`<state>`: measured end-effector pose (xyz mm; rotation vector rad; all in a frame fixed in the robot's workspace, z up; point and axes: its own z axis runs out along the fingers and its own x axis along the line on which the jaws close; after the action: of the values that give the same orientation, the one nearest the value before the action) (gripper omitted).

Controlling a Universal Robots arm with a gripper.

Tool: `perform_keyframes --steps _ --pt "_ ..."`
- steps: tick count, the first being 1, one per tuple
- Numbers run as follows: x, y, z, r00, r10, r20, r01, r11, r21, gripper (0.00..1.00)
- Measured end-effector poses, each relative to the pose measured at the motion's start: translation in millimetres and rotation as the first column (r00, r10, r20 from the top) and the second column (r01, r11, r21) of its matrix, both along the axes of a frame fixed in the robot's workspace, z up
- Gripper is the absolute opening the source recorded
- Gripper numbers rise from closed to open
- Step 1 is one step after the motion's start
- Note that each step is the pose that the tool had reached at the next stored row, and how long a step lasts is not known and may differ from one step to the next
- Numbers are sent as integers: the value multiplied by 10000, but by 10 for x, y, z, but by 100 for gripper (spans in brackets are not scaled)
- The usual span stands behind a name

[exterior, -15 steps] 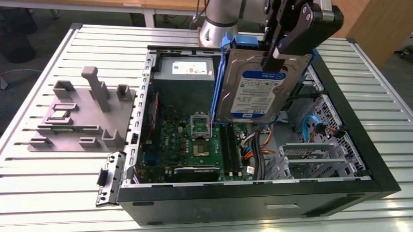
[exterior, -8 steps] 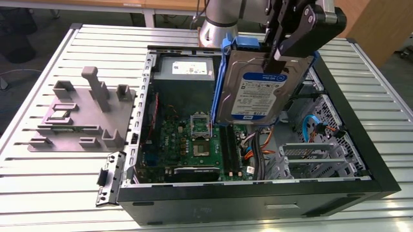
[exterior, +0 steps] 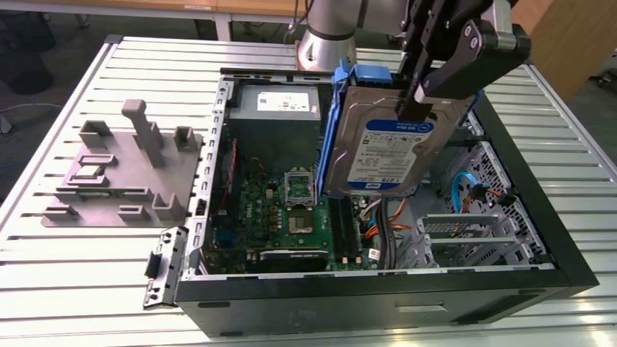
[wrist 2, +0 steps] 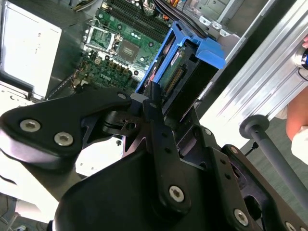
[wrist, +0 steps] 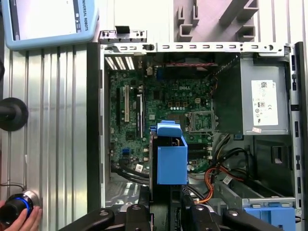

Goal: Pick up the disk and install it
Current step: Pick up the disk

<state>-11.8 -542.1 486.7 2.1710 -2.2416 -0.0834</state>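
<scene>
The tool (exterior: 417, 97) clamps the disk (exterior: 383, 152) on edge, long axis upright, over the open case (exterior: 386, 289).

We see the disk (exterior: 383, 148), a flat silver hard drive with a blue-and-white label, clipped into a blue plastic carrier frame. It stands on edge, slightly tilted, with its label towards the exterior view. The gripper (exterior: 412, 108) is clamped on its upper end and holds it in the air over the open computer case (exterior: 386, 288), above the green motherboard (exterior: 289, 210). In the first wrist view, the frame's blue end faces the camera.
</scene>
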Motion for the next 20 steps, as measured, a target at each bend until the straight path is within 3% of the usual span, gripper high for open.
perform_keyframes --steps 9,14,20 --pt "10 -101 -47 10000 -1 0 1 10000 0 35" --pt "54 -125 -71 10000 -1 0 1 10000 -1 35" --pt "169 -145 -84 10000 -2 -1 2 10000 -1 35"
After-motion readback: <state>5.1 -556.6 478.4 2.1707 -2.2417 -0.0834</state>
